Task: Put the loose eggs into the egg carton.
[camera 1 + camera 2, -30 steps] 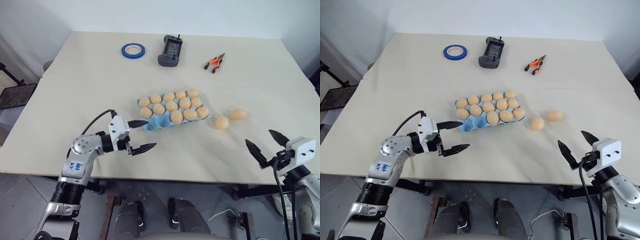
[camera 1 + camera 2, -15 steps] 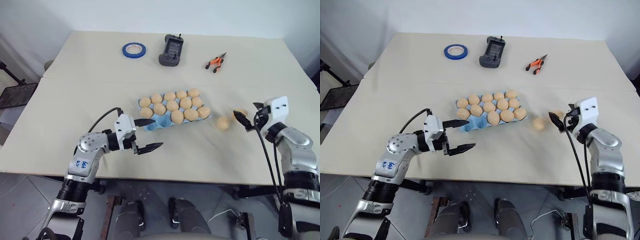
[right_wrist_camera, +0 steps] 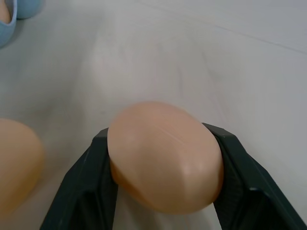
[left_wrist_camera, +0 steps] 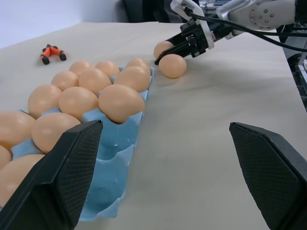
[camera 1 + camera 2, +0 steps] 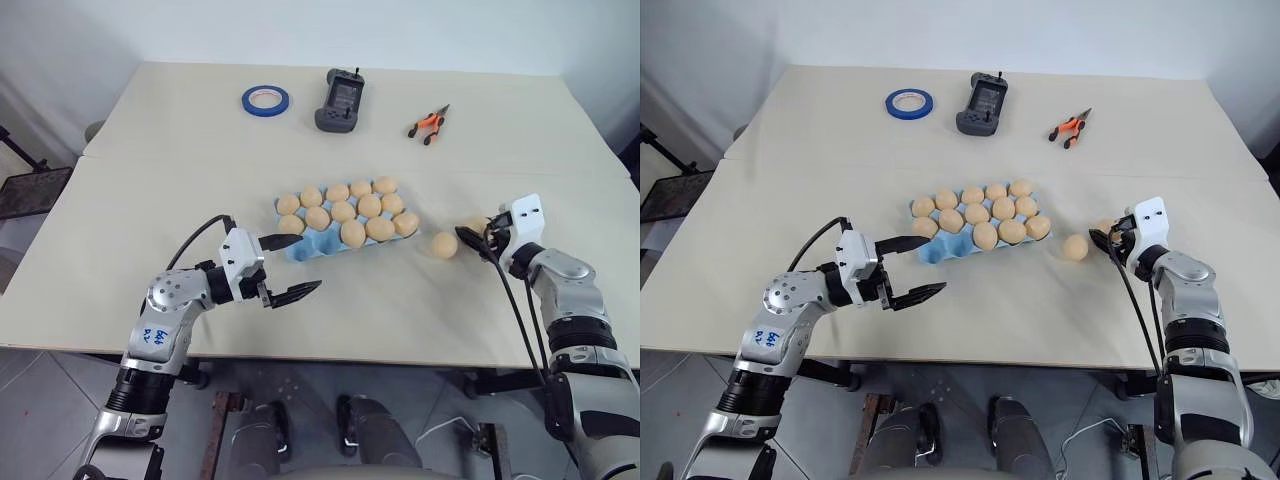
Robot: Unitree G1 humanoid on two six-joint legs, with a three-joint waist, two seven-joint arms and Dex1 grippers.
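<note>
The light blue egg carton [image 5: 301,250] lies mid-table with several tan eggs [image 5: 343,211] in its cups; the cups at its near-left corner are bare. Right of the carton, one loose egg [image 5: 444,245] rests on the table. Just beyond it a second loose egg [image 3: 165,155] sits between the black fingers of my right gripper [image 5: 474,232], which is shut on it at table level. My left gripper [image 5: 312,263] hovers open at the carton's near-left corner with nothing between its fingers. In the left wrist view the carton [image 4: 115,143] is close, with both loose eggs [image 4: 172,65] farther off.
At the far side of the table lie a blue tape ring [image 5: 265,98], a dark handheld controller [image 5: 340,100] and orange pliers [image 5: 428,125]. The table's near edge [image 5: 330,358] runs just behind both grippers.
My right gripper has come forward from the table's near edge to the farther loose egg and shut on it. The left gripper has stayed at the carton's corner, still open.
</note>
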